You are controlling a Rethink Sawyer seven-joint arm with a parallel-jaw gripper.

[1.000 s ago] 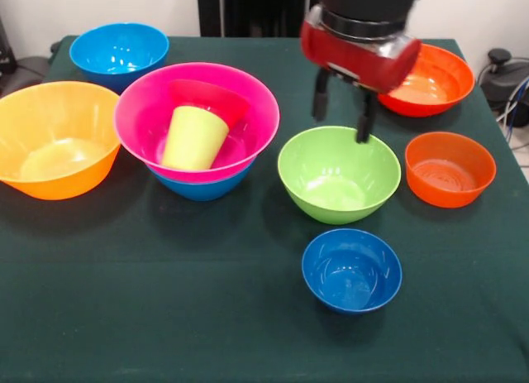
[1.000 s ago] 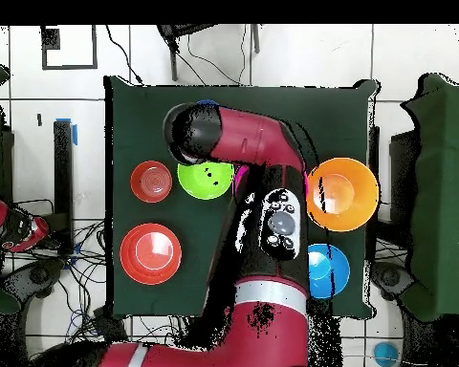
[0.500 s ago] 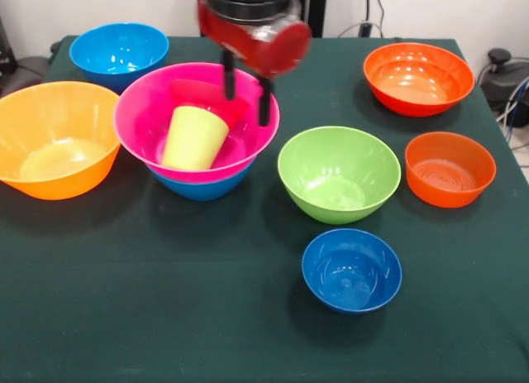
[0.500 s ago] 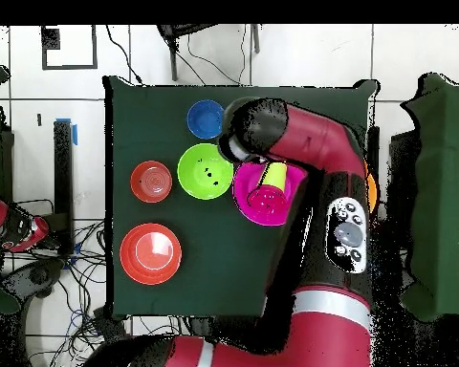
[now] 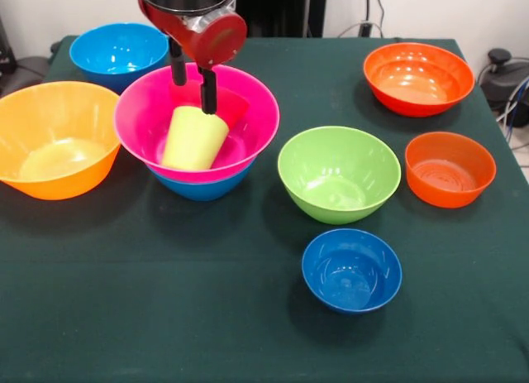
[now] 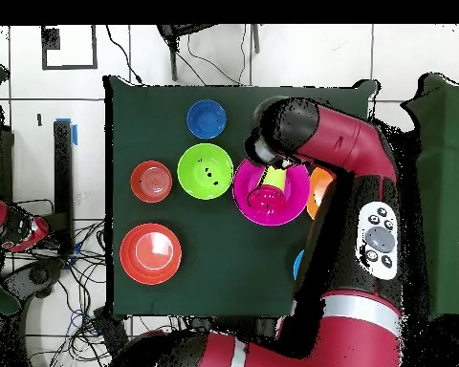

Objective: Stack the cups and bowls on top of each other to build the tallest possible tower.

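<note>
The tower's large pink bowl [image 5: 258,135] sits nested in a medium blue bowl [image 5: 202,188] at the left centre of the front view. Inside the pink bowl, the lime-green cup [image 5: 194,139] stands mouth down and tilted. A small crimson bowl [image 5: 234,107] lies behind it. My gripper [image 5: 193,95] hangs open and empty above the cup's near side, over the pink bowl. The green bowl [image 5: 339,174] stands alone to the right. In the overhead view the arm hides the gripper. The pink bowl [image 6: 252,203], cup [image 6: 274,177] and green bowl [image 6: 205,170] show there.
A large orange bowl [image 5: 54,139] stands left of the tower and a blue bowl [image 5: 118,52] behind it. A small blue bowl [image 5: 351,270] is near the front. A large red-orange bowl [image 5: 417,77] and a smaller one [image 5: 449,168] are at the right.
My gripper has swung from above the green bowl's near rim leftward to above the pink bowl and the cup. It stays open and empty. No bowl has moved.
</note>
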